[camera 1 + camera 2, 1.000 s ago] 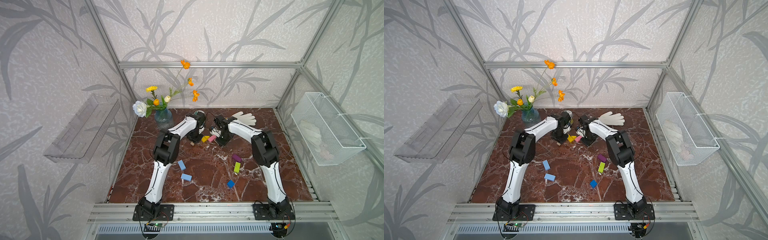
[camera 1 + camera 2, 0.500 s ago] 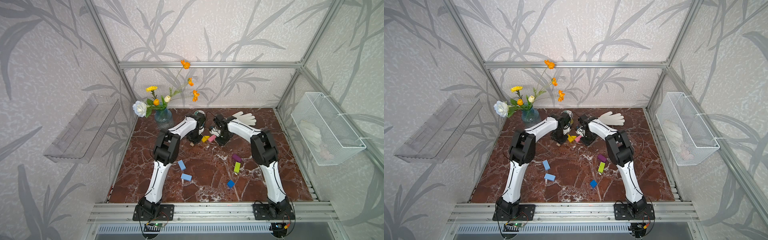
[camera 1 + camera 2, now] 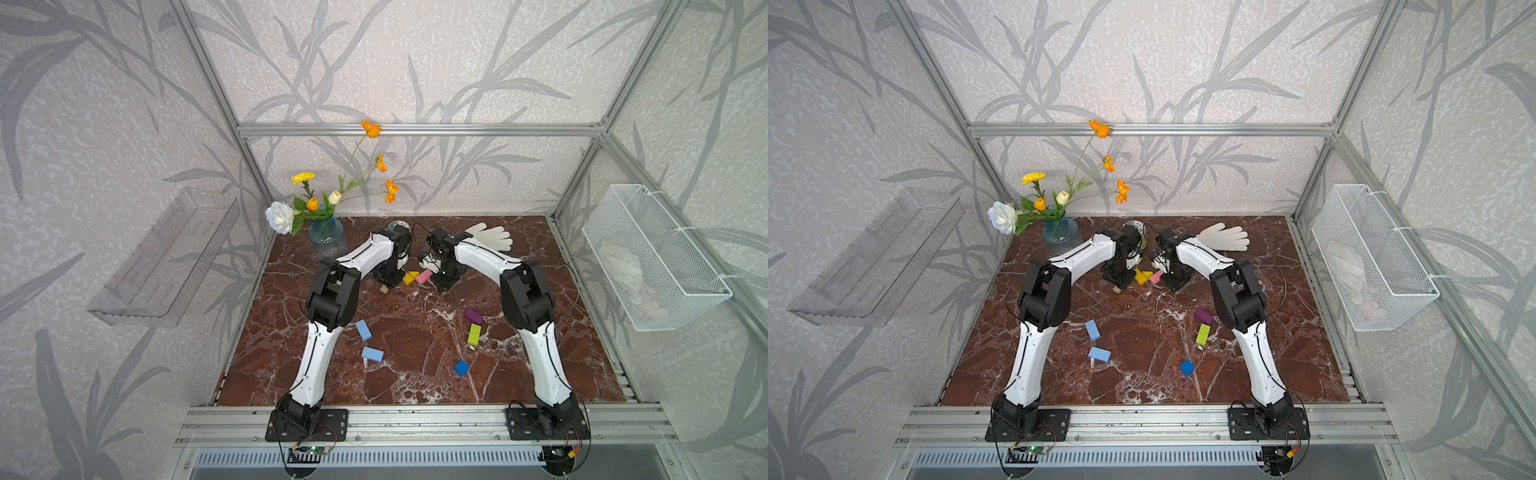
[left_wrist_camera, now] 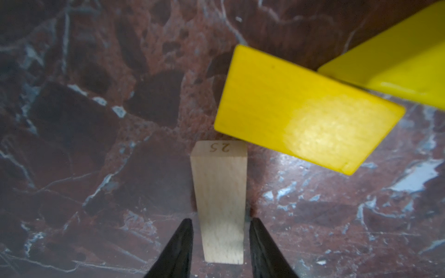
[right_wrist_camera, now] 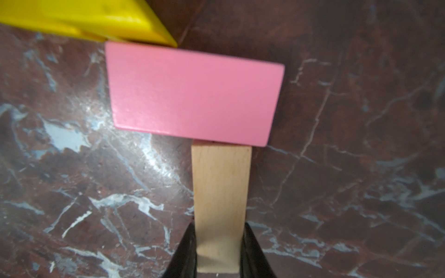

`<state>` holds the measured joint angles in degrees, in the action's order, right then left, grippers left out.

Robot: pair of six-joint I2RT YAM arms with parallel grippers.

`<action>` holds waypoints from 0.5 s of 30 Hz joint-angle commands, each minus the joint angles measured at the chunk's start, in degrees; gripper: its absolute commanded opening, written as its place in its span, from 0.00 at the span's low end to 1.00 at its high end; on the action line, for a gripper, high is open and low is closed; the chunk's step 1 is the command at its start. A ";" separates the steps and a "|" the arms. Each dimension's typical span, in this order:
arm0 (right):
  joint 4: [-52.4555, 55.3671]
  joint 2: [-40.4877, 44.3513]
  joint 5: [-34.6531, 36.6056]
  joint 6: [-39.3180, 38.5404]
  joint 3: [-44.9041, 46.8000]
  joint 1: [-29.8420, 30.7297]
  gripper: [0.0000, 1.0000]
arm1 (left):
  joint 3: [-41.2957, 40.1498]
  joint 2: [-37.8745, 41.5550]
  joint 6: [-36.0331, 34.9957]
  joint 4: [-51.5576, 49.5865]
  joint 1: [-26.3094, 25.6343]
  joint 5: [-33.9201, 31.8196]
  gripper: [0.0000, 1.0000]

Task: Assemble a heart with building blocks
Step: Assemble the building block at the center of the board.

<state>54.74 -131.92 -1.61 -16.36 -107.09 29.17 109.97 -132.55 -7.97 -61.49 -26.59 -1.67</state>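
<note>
left gripper [image 4: 220, 220]: jaws just eased apart, freeing tan block [image 4: 219, 192] on surface [image 4: 96, 120] against yellow block [image 4: 301, 113] | right gripper [image 5: 219, 231]: clamped on second tan block [image 5: 220, 187] touching pink block [image 5: 192, 96] | heart [image 3: 413, 277]: upper part forming

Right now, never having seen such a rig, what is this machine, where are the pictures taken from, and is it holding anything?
It is a left arm and a right arm, each ending in a two-fingered gripper. Two pictures look down from overhead; two are wrist-camera close-ups. On the marble table lie coloured blocks, a white glove and a flower vase. The left gripper is open, jaws just clear of the tan block marked 25. The right gripper is shut on the plain tan block, ending at the pink block.
</note>
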 commanded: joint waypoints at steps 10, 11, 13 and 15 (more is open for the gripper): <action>0.91 -2.46 1.66 0.40 -0.61 -0.74 0.28 | -3.32 0.35 -0.47 -0.33 -0.13 -1.64 0.44; 0.89 -2.46 1.77 0.56 -0.63 -0.71 0.29 | -3.41 0.36 -0.39 -0.25 -0.17 -1.79 0.45; 0.88 -2.55 2.26 0.79 -0.75 -0.80 0.30 | -3.32 0.40 -0.32 -0.25 -0.04 -2.17 0.45; 0.86 -2.58 2.48 0.77 -0.75 -0.79 0.30 | -3.34 0.45 -0.32 -0.06 -0.10 -2.69 0.45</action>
<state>54.76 -132.11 -1.30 -16.08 -107.31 29.04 108.57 -132.42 -7.97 -61.06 -26.59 -2.55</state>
